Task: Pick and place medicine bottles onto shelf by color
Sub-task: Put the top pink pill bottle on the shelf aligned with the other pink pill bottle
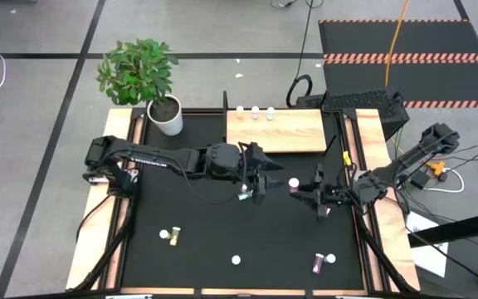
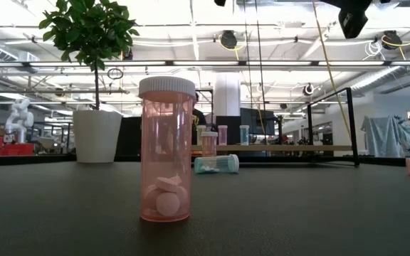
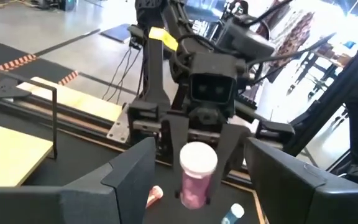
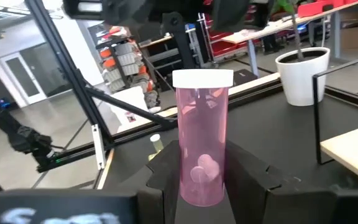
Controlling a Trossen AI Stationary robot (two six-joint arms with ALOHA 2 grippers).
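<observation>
My right gripper (image 1: 305, 188) is shut on a pink medicine bottle (image 4: 202, 137) with a white cap, above the table's middle. My left gripper (image 1: 260, 178) faces it, open. In the left wrist view its fingers (image 3: 129, 177) stand wide on either side of that bottle (image 3: 197, 171) without touching. A teal bottle (image 1: 244, 197) lies on its side on the table below the left gripper. The light-wood shelf (image 1: 289, 133) lies at the far side, with three bottles (image 1: 256, 110) standing along its far edge. My right gripper pinches the pink bottle's lower body (image 4: 202, 183) between its two fingers, one on each side. The fingers come level from the table's right. The bottle stands upright in the hold, cap up, lifted clear of the table.
A yellow-green bottle (image 1: 173, 237), a bottle seen cap-up (image 1: 236, 260) and a magenta bottle (image 1: 320, 263) sit near the table's near edge. In the low view a pink bottle (image 2: 166, 149) stands close by. A potted plant (image 1: 166, 116) stands at the far left.
</observation>
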